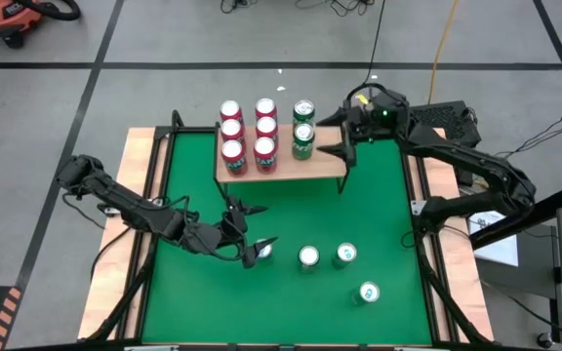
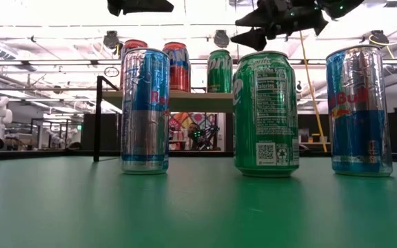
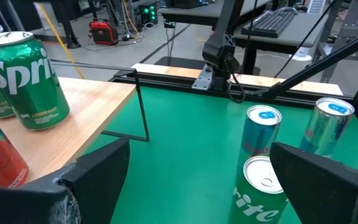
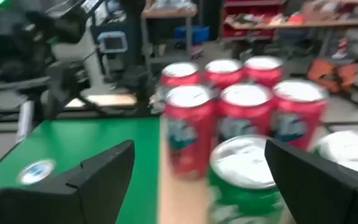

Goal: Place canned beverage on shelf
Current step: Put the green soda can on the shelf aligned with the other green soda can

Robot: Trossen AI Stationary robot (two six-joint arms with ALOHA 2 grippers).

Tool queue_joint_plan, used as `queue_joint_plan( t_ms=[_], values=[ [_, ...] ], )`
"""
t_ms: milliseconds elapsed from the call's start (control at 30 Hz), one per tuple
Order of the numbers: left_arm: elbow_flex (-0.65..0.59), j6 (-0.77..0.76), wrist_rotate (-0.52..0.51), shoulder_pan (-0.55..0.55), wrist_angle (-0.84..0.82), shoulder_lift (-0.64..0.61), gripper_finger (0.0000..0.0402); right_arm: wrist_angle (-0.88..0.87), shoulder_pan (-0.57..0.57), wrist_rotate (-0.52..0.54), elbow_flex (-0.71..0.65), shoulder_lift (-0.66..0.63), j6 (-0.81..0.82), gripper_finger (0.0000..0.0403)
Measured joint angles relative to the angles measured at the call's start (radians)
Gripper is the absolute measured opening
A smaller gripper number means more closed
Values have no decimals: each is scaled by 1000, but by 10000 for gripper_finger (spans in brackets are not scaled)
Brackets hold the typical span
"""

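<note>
Wooden shelf [image 1: 286, 168] holding eight cans, both claws wide apart, left claw [image 1: 249, 229], right claw [image 1: 338, 141]

"Sprite" shows on the green can [image 2: 266, 114] on the table, "Red Bull" (partly cut off) on the blue-silver can [image 2: 359, 110].

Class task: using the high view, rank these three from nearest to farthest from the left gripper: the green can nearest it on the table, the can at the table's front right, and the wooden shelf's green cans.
From the left gripper:
1. Green can, on the table just right of it.
2. Shelf's green cans, at the back, on the shelf's right end.
3. Front-right can, nearest the table's front edge.
</note>
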Motion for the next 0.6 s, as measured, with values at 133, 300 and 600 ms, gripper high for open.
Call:
queue_joint_plan(
  t_ms=[133,300,600],
  values=[
    [0,0,0,1,0,0,386,-19,79,1,-40,-3,-2,352],
    [0,0,-1,1,-3,1,386,3,193,160,-111,-1,-7,352],
    [0,0,-4,3,-1,16,386,187,267,296,-193,60,24,352]
  ],
)
